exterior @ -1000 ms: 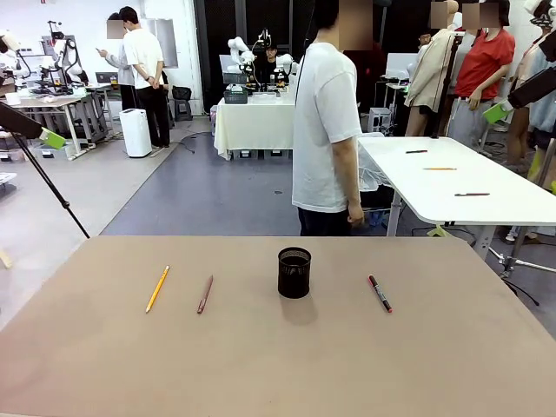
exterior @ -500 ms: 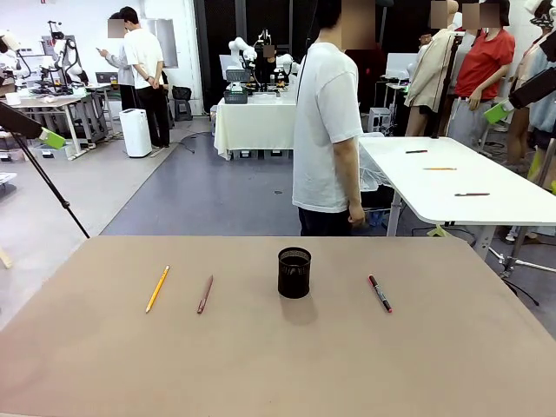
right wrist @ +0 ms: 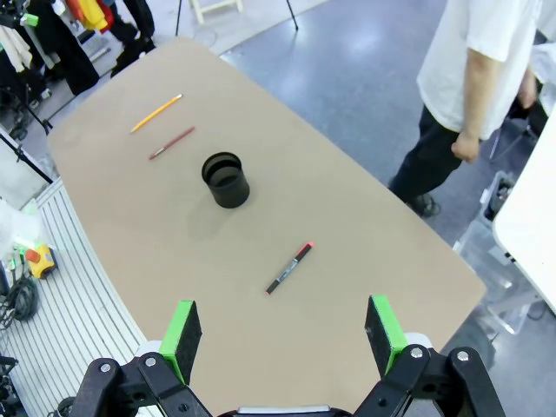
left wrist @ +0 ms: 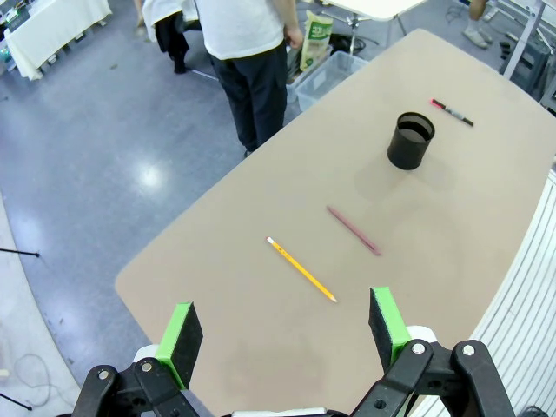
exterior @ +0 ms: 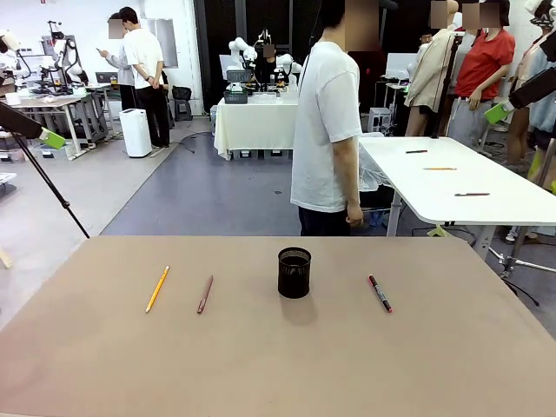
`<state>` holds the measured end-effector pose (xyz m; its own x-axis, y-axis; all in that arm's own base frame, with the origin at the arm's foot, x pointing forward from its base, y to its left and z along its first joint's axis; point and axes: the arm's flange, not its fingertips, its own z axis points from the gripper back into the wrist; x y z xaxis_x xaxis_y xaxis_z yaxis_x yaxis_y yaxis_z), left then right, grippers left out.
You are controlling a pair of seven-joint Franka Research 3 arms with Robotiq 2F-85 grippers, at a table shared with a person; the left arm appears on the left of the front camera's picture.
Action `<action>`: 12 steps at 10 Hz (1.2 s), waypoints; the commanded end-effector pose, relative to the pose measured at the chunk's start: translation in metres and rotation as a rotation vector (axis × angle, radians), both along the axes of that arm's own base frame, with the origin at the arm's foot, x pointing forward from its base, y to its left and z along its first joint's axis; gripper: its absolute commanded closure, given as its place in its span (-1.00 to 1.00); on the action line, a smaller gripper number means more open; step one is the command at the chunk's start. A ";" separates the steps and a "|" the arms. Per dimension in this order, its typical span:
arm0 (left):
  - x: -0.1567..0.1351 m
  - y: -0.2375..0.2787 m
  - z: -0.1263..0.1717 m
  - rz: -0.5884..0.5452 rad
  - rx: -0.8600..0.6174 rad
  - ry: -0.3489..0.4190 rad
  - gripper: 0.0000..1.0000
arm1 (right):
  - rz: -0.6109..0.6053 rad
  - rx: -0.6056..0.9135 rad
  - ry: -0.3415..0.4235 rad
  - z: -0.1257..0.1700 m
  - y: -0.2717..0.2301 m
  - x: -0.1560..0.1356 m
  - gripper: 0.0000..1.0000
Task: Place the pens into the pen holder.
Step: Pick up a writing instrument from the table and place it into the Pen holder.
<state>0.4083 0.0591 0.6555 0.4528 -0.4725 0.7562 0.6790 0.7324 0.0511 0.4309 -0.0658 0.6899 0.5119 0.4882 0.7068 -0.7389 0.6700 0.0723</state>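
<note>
The black mesh pen holder (exterior: 294, 272) stands upright near the middle of the brown table (exterior: 278, 365). Three pens lie flat on the table, apart from it: a yellow-orange pencil-like one (exterior: 157, 288) at the left, a dark red-brown one (exterior: 205, 294) beside it, and a red-and-black one (exterior: 379, 294) to the holder's right. My left gripper (left wrist: 282, 334) hangs open high above the table's near left part, to the left of the yellow pen (left wrist: 301, 269). My right gripper (right wrist: 282, 334) hangs open high above the right side, to the right of the red-and-black pen (right wrist: 289, 268). Neither holds anything.
A person in a white T-shirt (exterior: 325, 130) stands just beyond the table's far edge, side-on, arms hanging down. A white table (exterior: 452, 187) with a few pens stands at the back right. A tripod leg (exterior: 48, 187) leans at the left.
</note>
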 end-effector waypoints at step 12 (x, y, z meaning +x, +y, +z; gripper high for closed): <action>-0.002 0.000 0.001 -0.005 0.005 -0.003 -1.00 | -0.443 -0.354 0.408 -0.152 0.168 0.042 -1.00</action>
